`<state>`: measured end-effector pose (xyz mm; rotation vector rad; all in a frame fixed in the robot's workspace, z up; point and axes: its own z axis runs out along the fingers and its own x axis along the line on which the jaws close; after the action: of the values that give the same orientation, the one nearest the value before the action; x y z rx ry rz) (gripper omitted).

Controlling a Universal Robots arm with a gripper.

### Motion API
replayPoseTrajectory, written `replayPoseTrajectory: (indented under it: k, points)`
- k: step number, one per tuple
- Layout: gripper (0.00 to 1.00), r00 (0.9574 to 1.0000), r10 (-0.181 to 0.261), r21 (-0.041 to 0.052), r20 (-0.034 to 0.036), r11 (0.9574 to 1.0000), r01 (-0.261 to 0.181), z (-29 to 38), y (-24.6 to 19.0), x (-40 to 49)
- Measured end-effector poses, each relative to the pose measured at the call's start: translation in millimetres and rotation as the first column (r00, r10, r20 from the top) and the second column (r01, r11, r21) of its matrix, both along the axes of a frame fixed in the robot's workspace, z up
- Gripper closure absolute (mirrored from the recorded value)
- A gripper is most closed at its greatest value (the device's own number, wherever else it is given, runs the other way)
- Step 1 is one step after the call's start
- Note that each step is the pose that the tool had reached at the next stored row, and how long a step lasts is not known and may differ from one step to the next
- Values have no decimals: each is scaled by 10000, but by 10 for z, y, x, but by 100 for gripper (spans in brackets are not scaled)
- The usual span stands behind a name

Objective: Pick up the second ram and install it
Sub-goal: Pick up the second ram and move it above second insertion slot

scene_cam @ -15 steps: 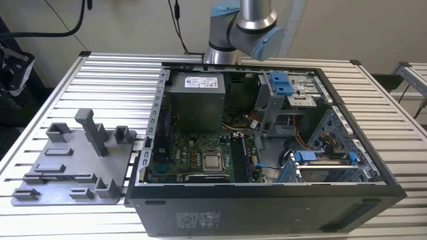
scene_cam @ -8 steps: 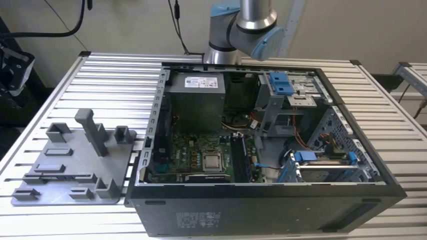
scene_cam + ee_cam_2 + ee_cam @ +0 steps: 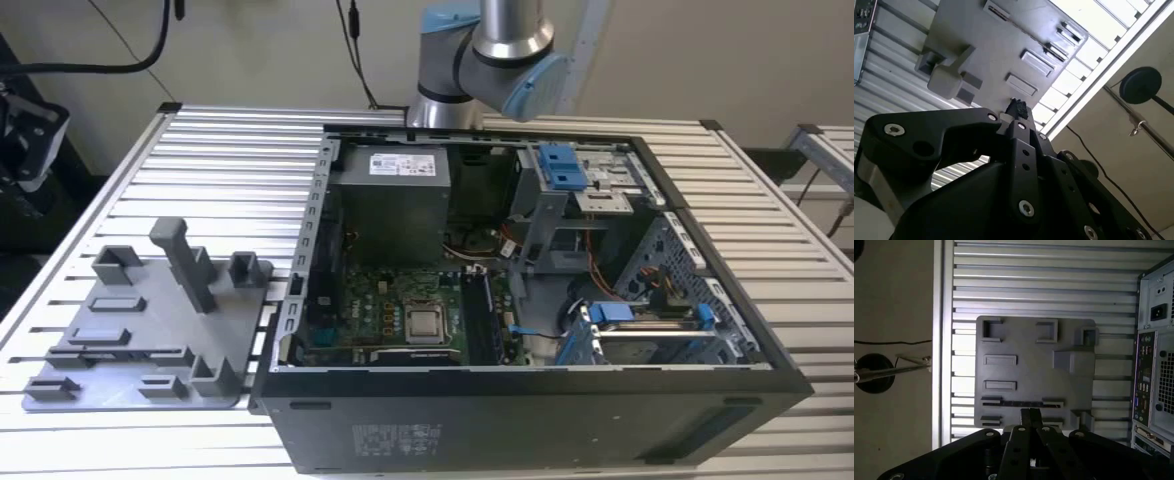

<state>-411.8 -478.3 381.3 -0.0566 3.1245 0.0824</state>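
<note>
Beneath the one black gripper (image 3: 1030,412), one grey plastic fixture plate (image 3: 1034,375) is holding one long dark ram stick (image 3: 1009,403); one open black computer case (image 3: 534,420) is standing beside, on one slatted metal table (image 3: 214,150).

The arm (image 3: 497,40) runs out past the top edge of the exterior view, and the case ends just above the bottom edge. In the first wrist view the gripper (image 3: 1030,412) covers the plate's (image 3: 1029,372) near edge. A dark strip (image 3: 1021,403) in the plate's long slot is too thin to identify.
</note>
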Motion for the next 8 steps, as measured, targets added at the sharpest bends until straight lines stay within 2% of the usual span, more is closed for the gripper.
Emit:
replayPoseTrajectory:
  k: [4,8]
  points:
    - [89,9973,736,0,1,9973,-736,-1,0,0]
    - [89,9893,1457,1,1,9893,-1457,-3,0,0]
